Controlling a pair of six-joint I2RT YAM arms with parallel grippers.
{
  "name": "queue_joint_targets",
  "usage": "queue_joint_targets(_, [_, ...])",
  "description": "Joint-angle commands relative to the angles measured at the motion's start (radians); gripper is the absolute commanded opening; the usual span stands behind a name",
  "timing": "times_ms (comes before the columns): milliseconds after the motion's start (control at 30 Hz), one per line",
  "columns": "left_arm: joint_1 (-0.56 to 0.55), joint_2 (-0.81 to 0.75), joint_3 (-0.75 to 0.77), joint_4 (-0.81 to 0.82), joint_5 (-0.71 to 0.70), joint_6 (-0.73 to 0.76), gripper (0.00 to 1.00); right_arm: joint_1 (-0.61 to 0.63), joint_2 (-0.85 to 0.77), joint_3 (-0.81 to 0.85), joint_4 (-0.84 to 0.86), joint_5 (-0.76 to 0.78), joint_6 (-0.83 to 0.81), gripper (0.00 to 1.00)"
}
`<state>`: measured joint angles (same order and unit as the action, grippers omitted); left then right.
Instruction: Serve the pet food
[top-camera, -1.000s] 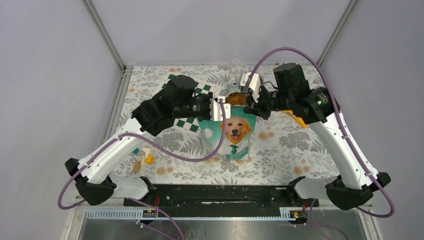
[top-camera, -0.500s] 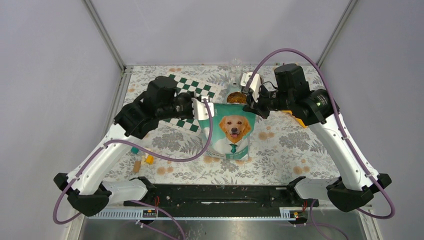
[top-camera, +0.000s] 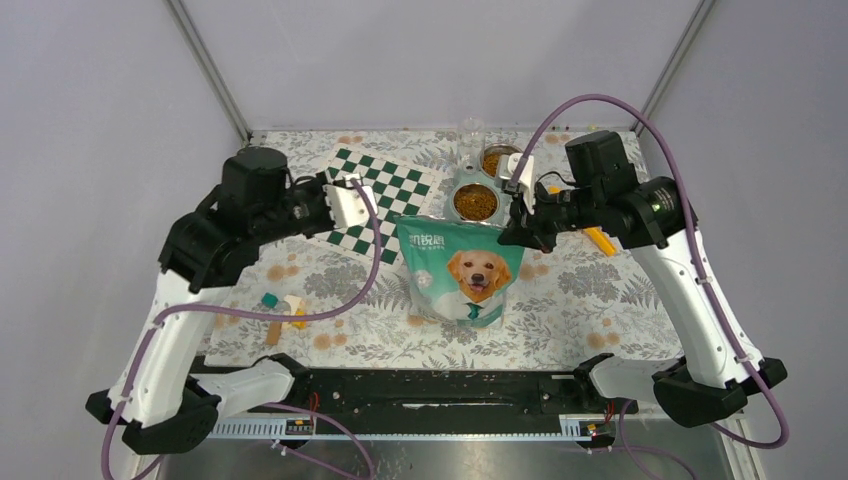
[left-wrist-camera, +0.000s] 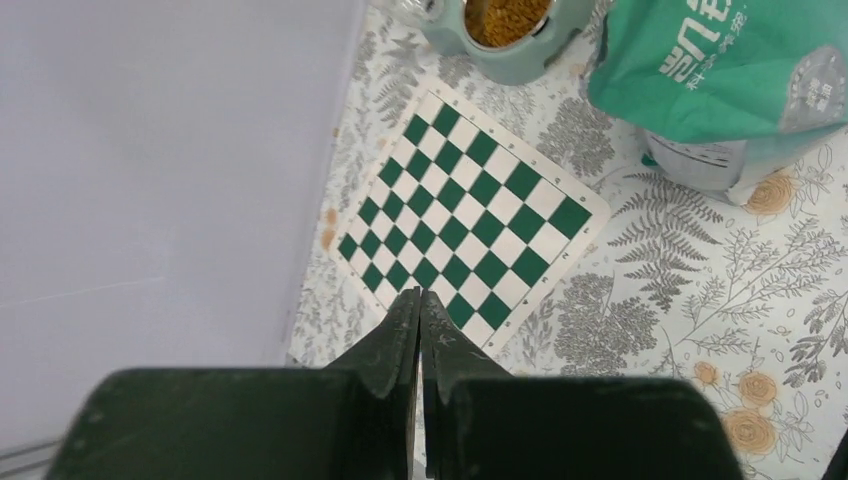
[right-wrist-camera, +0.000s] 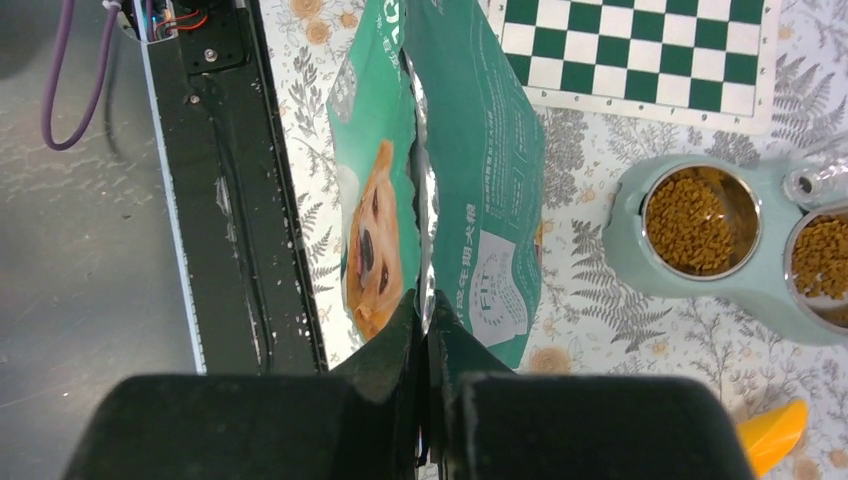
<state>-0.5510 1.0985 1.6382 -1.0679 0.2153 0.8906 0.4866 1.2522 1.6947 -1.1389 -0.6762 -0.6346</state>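
- Across the whole tabletop lies a tablecloth (top-camera: 610, 300) printed with grey ferns and orange flowers. Plain pale-grey walls (top-camera: 430, 60) close it in on three sides, with slanting metal posts (top-camera: 205, 65) at the two far corners.
- Along the near edge, a black rail (top-camera: 430, 390) runs between the two arm bases.
- A green-and-white chequered mat (top-camera: 395, 190) lies flat on the far left part of the cloth, set at a slant.
- The pet food (top-camera: 475, 203) fills both steel bowls of a pale green feeder (right-wrist-camera: 625, 250) at the far middle, just beyond the bag.
- A teal bag (top-camera: 465, 275) with a dog picture stands at the centre, leaning a little.
- The right gripper (right-wrist-camera: 424, 305) has its fingers pinched together on the bag's top edge.
- The left gripper (left-wrist-camera: 420, 305) hangs above the mat's edge nearest the left wall, fingers pressed together with nothing between them.
- An orange scoop (top-camera: 600, 240) lies on the cloth under the right arm, and small blocks (top-camera: 283, 315) lie near the left edge.
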Motion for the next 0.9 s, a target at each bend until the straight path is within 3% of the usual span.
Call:
queue_joint_targets(0, [0.001,-0.019,0.083,0.012,0.080,-0.023,0.04,-0.001,-0.040,0.101,0.000,-0.082,0.027,0.00])
queue_joint_targets(100, [-0.005,-0.020,0.040,0.143,0.262,-0.108,0.43,0.021,-0.028,0.108,0.043,-0.054,0.074,0.19])
queue_joint_targets(167, [-0.013,-0.021,-0.009,0.255,0.365,-0.180,0.56,0.035,-0.025,0.108,0.075,-0.027,0.105,0.30])
queue_joint_targets(233, [-0.028,-0.019,-0.062,0.369,0.430,-0.231,0.63,0.045,-0.022,0.106,0.092,0.006,0.129,0.38])
queue_joint_targets(367, [-0.087,0.025,-0.088,0.470,0.450,-0.248,0.68,0.046,-0.037,0.098,0.077,0.072,0.148,0.43])
queue_joint_targets(633, [-0.190,0.122,-0.045,0.527,0.485,-0.247,0.71,0.043,-0.090,0.045,-0.001,0.236,0.101,0.43])
queue_joint_targets(767, [-0.226,0.165,-0.025,0.531,0.505,-0.247,0.72,0.044,-0.065,0.041,-0.025,0.216,0.088,0.40])
queue_joint_targets(867, [-0.250,0.201,-0.009,0.536,0.500,-0.246,0.71,0.044,-0.049,0.034,-0.026,0.207,0.080,0.31])
